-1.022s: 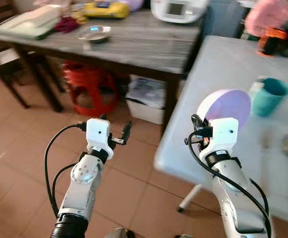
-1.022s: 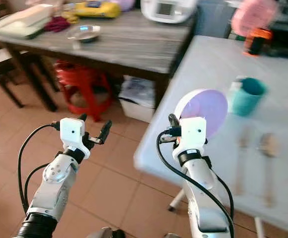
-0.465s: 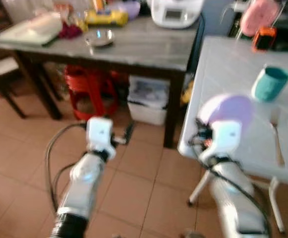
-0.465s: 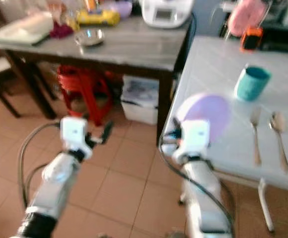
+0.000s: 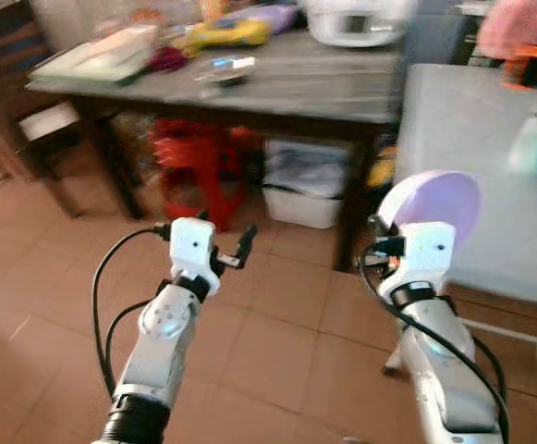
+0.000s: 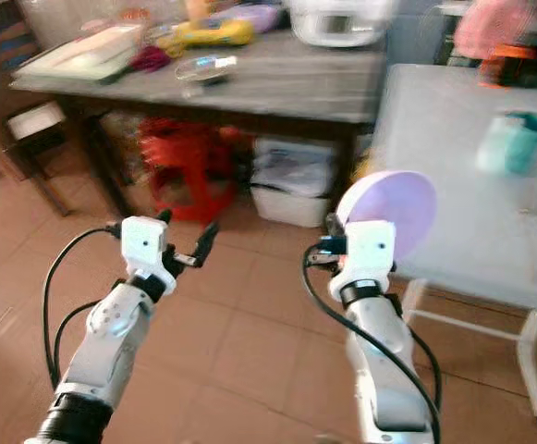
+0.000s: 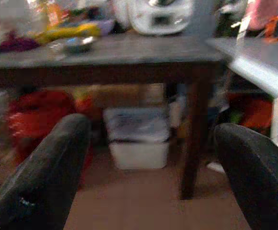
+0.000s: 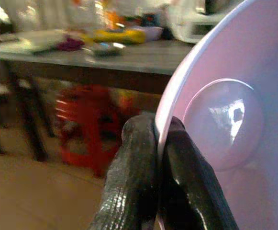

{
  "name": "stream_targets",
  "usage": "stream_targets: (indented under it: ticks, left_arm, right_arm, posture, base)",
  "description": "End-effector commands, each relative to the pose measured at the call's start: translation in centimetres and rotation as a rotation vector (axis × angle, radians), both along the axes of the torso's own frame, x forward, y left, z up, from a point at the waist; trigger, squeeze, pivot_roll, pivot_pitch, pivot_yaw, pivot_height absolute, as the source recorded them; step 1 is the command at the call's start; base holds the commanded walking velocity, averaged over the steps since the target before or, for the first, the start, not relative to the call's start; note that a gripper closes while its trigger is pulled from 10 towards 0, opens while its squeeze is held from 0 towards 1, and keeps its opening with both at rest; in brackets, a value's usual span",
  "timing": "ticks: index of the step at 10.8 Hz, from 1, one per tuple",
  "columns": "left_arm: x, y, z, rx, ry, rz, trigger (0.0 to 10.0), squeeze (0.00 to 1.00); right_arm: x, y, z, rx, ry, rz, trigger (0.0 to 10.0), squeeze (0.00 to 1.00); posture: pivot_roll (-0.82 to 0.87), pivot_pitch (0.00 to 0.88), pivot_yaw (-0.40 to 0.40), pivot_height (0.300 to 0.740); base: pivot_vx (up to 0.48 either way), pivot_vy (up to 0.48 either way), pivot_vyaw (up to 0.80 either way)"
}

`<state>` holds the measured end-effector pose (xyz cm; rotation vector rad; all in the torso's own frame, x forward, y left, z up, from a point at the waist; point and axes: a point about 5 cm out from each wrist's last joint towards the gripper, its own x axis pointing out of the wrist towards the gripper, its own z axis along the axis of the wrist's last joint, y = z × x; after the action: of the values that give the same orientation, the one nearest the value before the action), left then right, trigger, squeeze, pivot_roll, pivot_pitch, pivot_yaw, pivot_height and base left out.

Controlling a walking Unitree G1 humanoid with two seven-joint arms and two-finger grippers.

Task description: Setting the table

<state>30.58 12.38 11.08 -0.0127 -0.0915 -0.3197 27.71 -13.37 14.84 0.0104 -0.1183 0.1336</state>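
Note:
A round lilac plate (image 5: 439, 199) stands on edge in front of me, its rim pinched by my right gripper (image 8: 159, 143), which is shut on it. The plate hangs over the floor beside the near left corner of a white table (image 5: 453, 111). On that table, further back, a teal cup (image 6: 513, 139) shows as a blur. My left gripper (image 5: 224, 236) is raised over the tiled floor, away from the table. It is open, and its fingers (image 7: 43, 177) stand wide apart with nothing between them.
A dark wooden table (image 5: 323, 83) stands ahead, cluttered with a white cooker (image 5: 356, 18), a metal bowl (image 5: 222, 69) and yellow things. Under it are a red stool (image 5: 194, 162) and a white bin (image 5: 305, 180). Tiled floor (image 5: 277, 342) lies open below my arms.
The camera has shifted, so the white table now sits further right and the fork and spoon have left the picture. Both arms keep their pose, and the plate stays gripped.

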Motion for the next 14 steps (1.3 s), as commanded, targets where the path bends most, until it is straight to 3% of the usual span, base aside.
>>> stream_targets:
  ticks: [1,4,8,14]
  left_arm:
    - [0.1,0.0,0.5,-0.004,-0.018,0.006,10.0,0.00]
    - [-0.1,-0.5,0.9,-0.010,-0.055,-0.033,10.0,0.00]
    - [-0.4,-1.0,1.1,-0.047,-0.067,-0.089,10.0,0.00]
    - [-0.4,-1.4,1.1,-0.050,-0.066,-0.124,10.0,0.00]
  right_arm:
    - [0.0,-0.1,0.3,-0.005,-0.016,0.001,10.0,0.00]
    - [0.1,-0.1,0.2,-0.004,-0.015,-0.001,10.0,0.00]
    - [0.2,0.1,0.4,-0.014,-0.023,0.010,10.0,0.00]
    - [0.1,0.1,0.4,-0.021,-0.030,0.013,10.0,0.00]
  posture:
    - [-0.10,0.094,0.087,0.740]
    - [-0.10,0.091,0.087,0.740]
    - [-0.10,0.088,0.085,0.740]
    - [-0.10,0.088,0.092,0.740]
  base:
    - [0.000,0.000,0.00]
    - [0.000,0.000,-0.63]
    - [0.000,0.000,0.00]
    - [0.281,0.000,0.00]
